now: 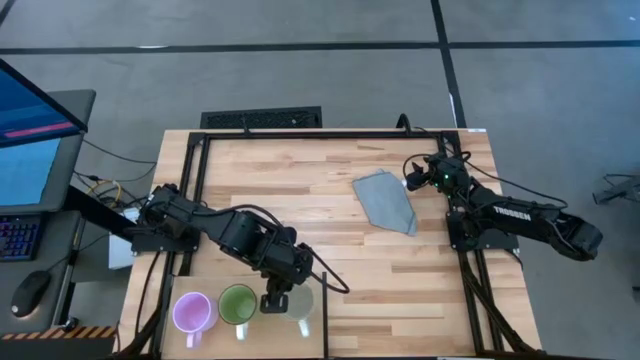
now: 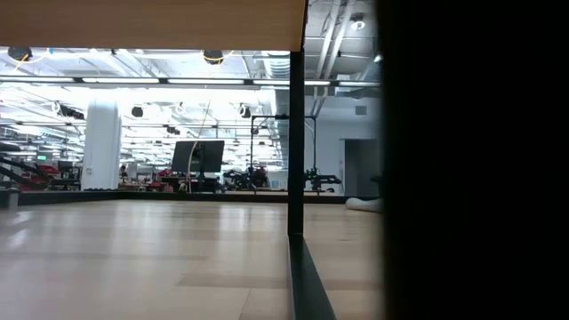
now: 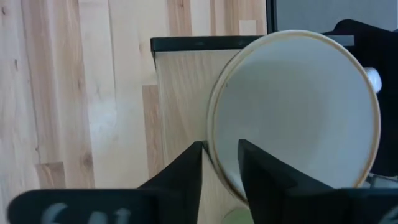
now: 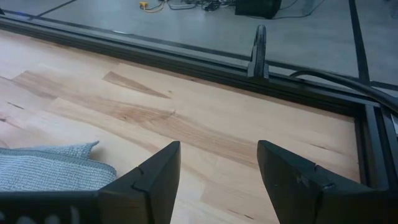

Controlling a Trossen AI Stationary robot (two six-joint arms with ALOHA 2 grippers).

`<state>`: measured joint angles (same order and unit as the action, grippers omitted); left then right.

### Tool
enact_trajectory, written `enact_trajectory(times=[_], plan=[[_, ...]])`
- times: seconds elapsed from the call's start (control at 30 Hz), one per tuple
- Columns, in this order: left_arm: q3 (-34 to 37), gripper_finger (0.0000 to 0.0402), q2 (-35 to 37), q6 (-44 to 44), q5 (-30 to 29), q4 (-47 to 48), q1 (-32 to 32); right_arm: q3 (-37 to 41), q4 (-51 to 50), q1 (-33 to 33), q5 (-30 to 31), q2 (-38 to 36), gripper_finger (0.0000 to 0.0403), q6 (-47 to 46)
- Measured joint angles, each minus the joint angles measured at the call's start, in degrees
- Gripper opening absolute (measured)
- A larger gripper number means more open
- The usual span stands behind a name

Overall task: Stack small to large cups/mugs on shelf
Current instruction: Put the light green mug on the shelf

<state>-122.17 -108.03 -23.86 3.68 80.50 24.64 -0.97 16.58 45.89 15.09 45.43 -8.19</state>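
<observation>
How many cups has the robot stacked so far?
None yet. The purple mug, green mug and white mug sit side by side on the shelf, not inside each other. In hand: the left gripper is pinching the white mug's rim. Left to do: all the stacking. The right gripper waits open by the grey cloth.

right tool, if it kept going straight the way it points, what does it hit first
Probably nothing on the tabletop: the open right tool faces bare planks, then the black frame rail at the table's edge. The grey cloth lies off to one side.
</observation>
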Motion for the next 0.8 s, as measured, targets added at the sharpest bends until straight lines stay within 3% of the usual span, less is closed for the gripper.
enact_trajectory(times=[0.3,0.8], plan=[[0.00,0.0129,0.01,2.57,0.01,-0.10,0.00,0.00,0.00,0.00,0.00,0.00,0.0235,0.02],[0.51,0.0133,-0.05,15.06,0.04,-0.57,-1.09,0.00,-0.02,0.00,0.00,0.00,0.0235,0.00]])
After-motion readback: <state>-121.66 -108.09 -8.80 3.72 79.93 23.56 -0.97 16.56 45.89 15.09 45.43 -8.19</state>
